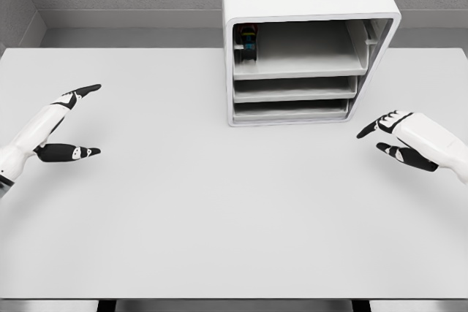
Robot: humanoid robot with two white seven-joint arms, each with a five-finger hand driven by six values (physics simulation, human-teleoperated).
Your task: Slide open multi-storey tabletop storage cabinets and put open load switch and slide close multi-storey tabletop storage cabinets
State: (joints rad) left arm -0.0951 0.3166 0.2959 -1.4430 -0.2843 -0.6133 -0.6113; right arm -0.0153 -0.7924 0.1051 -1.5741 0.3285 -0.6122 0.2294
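White cabinet (307,5), grey table (183,217), multicoloured switch (249,38).

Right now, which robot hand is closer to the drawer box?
Probably the right hand. It hovers open just beside the cabinet's lower front corner, near the drawers. The left hand, also open, is far across the table.

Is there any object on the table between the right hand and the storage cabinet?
No. In the head view, only bare table lies between the right hand and the storage cabinet; the hand is open and apart from it.
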